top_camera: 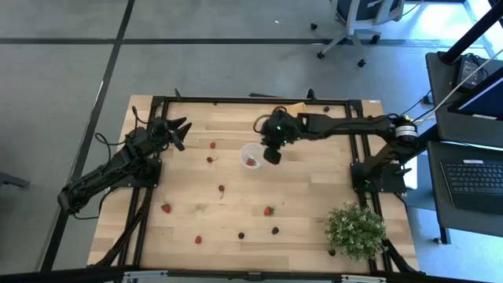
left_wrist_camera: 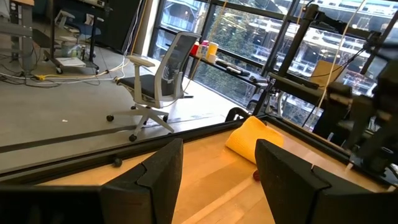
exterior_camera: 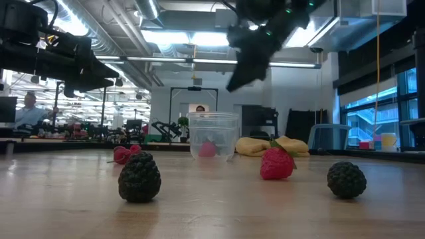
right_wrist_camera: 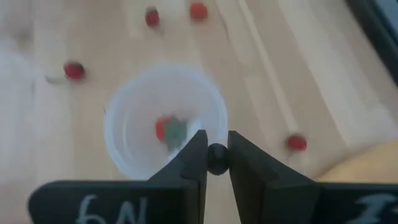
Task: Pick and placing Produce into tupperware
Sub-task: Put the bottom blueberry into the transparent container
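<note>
The translucent round cup (top_camera: 251, 156) stands upright near the table's middle with one red strawberry piece (right_wrist_camera: 166, 129) inside it. My right gripper (top_camera: 272, 154) hovers just beyond the cup's right rim, above the cup (exterior_camera: 212, 135), and is shut on a small dark berry (right_wrist_camera: 216, 158). Several red and maroon fruits lie scattered on the wood, such as a strawberry (top_camera: 269, 211) and a dark berry (top_camera: 275, 230). My left gripper (top_camera: 178, 130) waits open and raised at the table's left, touching nothing. My right gripper pinches the small dark berry (right_wrist_camera: 216, 159) between its two fingertips (right_wrist_camera: 194, 155), pointing down from above. The berry is lifted clear of the table, over the cup's rim (right_wrist_camera: 217, 127).
A bushy green plant with white flowers (top_camera: 355, 229) stands at the near right corner. A yellow-orange cloth (left_wrist_camera: 254, 140) lies by the far edge, partly under the right arm. More fruits lie toward the near edge (top_camera: 198, 239) and left (top_camera: 166, 207). Black frame rails edge the table (top_camera: 236, 101).
</note>
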Controlling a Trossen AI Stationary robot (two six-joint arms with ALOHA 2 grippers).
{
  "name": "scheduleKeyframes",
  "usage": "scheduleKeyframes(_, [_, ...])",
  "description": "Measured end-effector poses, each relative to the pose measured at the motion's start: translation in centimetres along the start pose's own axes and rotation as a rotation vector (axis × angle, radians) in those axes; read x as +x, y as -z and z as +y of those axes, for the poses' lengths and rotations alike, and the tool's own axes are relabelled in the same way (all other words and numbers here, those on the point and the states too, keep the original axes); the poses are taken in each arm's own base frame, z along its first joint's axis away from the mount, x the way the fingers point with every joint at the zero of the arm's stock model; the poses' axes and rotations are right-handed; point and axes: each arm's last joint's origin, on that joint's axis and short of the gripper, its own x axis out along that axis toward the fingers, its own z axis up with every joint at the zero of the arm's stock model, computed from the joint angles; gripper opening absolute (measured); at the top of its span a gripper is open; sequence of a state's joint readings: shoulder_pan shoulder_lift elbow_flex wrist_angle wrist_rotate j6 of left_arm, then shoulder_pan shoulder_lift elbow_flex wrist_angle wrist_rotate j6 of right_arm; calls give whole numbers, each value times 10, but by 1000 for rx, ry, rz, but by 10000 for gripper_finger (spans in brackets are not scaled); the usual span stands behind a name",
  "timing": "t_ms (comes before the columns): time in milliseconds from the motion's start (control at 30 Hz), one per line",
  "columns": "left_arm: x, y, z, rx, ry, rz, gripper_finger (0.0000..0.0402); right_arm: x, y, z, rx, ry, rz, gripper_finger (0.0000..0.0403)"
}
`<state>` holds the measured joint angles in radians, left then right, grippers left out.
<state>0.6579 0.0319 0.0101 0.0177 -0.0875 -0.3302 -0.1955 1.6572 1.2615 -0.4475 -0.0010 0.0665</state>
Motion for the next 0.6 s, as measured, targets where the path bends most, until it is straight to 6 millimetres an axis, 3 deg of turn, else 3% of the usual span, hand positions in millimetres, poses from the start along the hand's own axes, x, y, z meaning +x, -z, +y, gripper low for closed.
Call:
scheduleKeyframes(167, [0, 0, 0, 0, -1, 1, 193, 14, -23, 5, -51, -50, -28, 55])
scheduleKeyframes(333, [0, 0, 0, 1, -1, 1, 193, 48, -14, 19, -96, -111, 45, 55])
scheduleKeyframes(600, [0, 0, 0, 2, -1, 1, 193, 76, 2, 32, -150, -131, 132, 55])
